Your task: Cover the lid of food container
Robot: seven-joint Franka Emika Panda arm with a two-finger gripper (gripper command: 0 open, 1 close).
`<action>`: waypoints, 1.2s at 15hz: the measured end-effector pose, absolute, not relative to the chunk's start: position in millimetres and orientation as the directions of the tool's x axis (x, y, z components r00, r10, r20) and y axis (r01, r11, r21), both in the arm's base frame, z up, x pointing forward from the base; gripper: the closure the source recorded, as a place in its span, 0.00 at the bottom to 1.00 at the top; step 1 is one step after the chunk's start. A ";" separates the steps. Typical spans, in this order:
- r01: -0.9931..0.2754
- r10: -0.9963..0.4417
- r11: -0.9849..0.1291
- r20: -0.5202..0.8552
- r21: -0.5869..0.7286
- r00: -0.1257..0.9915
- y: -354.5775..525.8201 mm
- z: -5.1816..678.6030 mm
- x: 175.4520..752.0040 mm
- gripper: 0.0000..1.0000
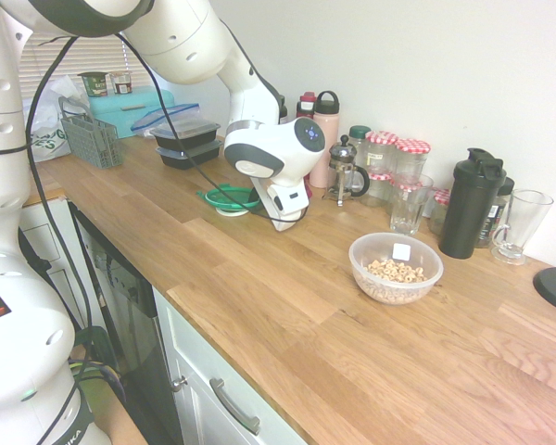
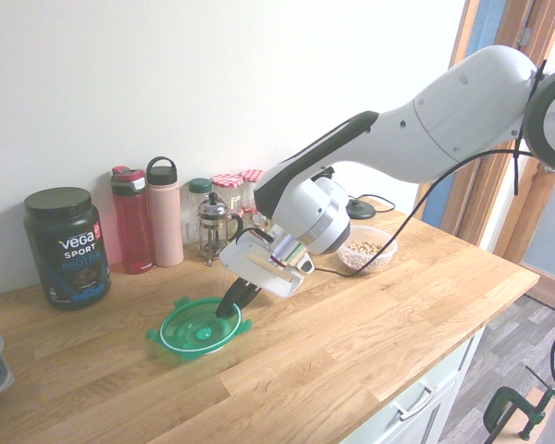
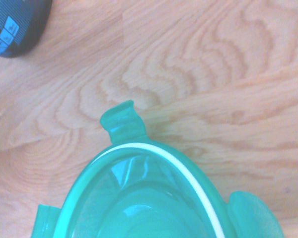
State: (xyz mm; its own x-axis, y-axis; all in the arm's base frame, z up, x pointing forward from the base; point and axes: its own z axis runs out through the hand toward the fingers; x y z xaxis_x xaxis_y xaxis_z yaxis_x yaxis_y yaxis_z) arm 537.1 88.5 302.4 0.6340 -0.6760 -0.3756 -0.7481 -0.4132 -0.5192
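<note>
Lid (image 3: 139, 198) nearest; pincer (image 2: 229, 311) clamped tight on its rim.

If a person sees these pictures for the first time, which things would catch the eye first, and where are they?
First comes the green lid, lying upturned on the wooden counter, with the gripper shut on its rim. Next is the food container with cereal rings, standing open and apart from the lid, further along the counter. Behind them, a row of bottles and jars lines the wall, with a black protein tub at one end.
</note>
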 end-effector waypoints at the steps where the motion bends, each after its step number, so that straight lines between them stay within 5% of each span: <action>1: -0.740 -0.678 -0.437 -0.354 -0.511 0.644 83.5 312.2 538.7 1.00; 6: -0.658 -0.628 -0.638 -0.225 -0.399 0.745 61.9 405.2 528.9 1.00; 13: -0.644 -0.640 -0.765 0.128 -0.012 0.757 -9.4 605.3 529.4 1.00; 18: -0.611 -0.536 -0.730 0.297 0.306 0.790 -62.4 594.6 567.5 1.00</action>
State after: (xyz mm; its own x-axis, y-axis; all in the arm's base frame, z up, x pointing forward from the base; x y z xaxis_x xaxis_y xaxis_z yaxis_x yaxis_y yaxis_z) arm 567.5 -62.4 594.6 0.7902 -0.5360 0.2971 -0.6106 -0.7305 0.3060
